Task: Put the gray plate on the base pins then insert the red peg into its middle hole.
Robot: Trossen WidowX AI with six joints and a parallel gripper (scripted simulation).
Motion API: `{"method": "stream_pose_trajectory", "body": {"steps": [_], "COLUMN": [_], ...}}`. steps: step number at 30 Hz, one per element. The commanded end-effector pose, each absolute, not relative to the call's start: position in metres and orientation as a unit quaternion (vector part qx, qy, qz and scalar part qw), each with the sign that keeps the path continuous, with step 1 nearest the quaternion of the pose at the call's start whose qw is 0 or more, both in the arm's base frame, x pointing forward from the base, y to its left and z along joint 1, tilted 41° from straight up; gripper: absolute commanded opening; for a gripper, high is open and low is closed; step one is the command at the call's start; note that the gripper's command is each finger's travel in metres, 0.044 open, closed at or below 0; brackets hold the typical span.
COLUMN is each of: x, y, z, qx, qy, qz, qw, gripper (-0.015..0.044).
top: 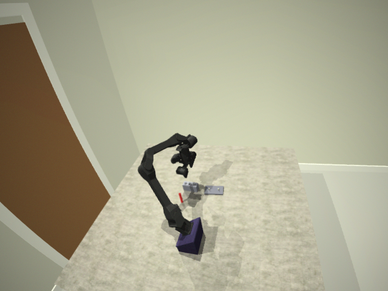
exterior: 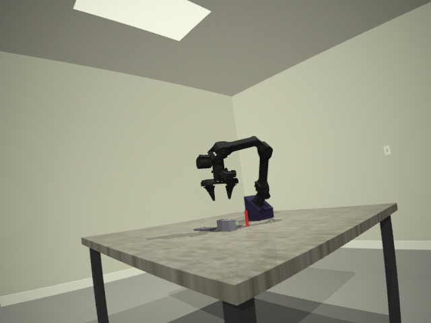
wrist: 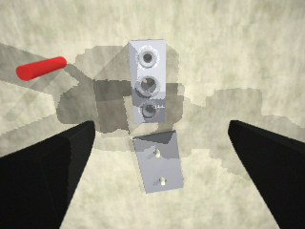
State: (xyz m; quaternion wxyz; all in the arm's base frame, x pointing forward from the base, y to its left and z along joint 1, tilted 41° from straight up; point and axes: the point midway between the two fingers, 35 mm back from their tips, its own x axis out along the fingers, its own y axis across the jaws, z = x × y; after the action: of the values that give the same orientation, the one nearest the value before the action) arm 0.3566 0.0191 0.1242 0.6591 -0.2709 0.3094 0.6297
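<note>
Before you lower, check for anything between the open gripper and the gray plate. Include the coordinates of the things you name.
Nothing visible stands between the gripper (top: 185, 171) (exterior: 221, 200) (wrist: 162, 123) and the gray plate (top: 190, 187) (exterior: 226, 225) (wrist: 158, 72); the red peg (top: 180, 197) (exterior: 246, 218) (wrist: 42, 68) stands off to one side.

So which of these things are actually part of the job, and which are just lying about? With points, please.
Part of the job:
- gray plate (top: 187, 188) (exterior: 226, 225) (wrist: 159, 72)
- base (top: 214, 192) (exterior: 199, 229) (wrist: 167, 169) with its two pins
- red peg (top: 180, 197) (exterior: 246, 218) (wrist: 42, 68)
- gripper (top: 185, 169) (exterior: 221, 200) (wrist: 162, 127), which does the handling

Just lying about:
- nothing that I can see on the table (top: 266, 219) (exterior: 209, 254) (wrist: 267, 48)
</note>
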Motion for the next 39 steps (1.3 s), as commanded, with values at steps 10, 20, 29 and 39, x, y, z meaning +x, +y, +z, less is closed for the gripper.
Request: {"method": "stream_pose_trajectory", "body": {"steps": [10,20,29,39], "x": [0.353,0.351,0.351,0.352], "y": [0.063,0.075,0.083,0.094], "z": [0.075,0.065,0.056,0.044], "qx": [-0.28,-0.28,-0.28,-0.28], "qy": [0.304,0.303,0.303,0.303], "qz": [0.638,0.638,0.638,0.638], "qw": [0.65,0.65,0.65,0.65], "gripper": [0.044,0.044,0.044,0.044]}}
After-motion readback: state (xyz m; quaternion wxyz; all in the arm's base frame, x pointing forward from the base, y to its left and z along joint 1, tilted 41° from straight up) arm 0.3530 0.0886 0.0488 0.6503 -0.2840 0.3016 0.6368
